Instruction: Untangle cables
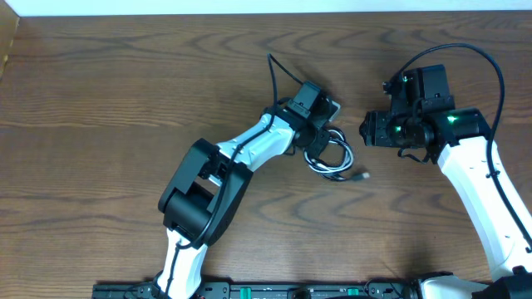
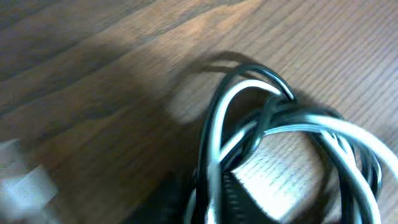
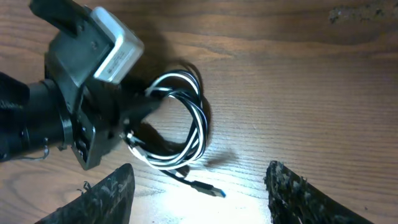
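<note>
Lying coiled together, the 2 cables [image 3: 200, 124] sit at the left gripper [image 3: 132, 126].

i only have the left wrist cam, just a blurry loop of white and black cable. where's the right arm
Observer: The right gripper is open. It sits off to the right of the cables and is not touching them.
Operator: any loose end showing
Observer: Yes, one plug sticks out at the lower right of the cables in the overhead view and lies on the table.
Operator: is my left one holding anything
Observer: The left gripper is down at the left edge of the cables. I cannot tell whether it is clamped on them.
</note>
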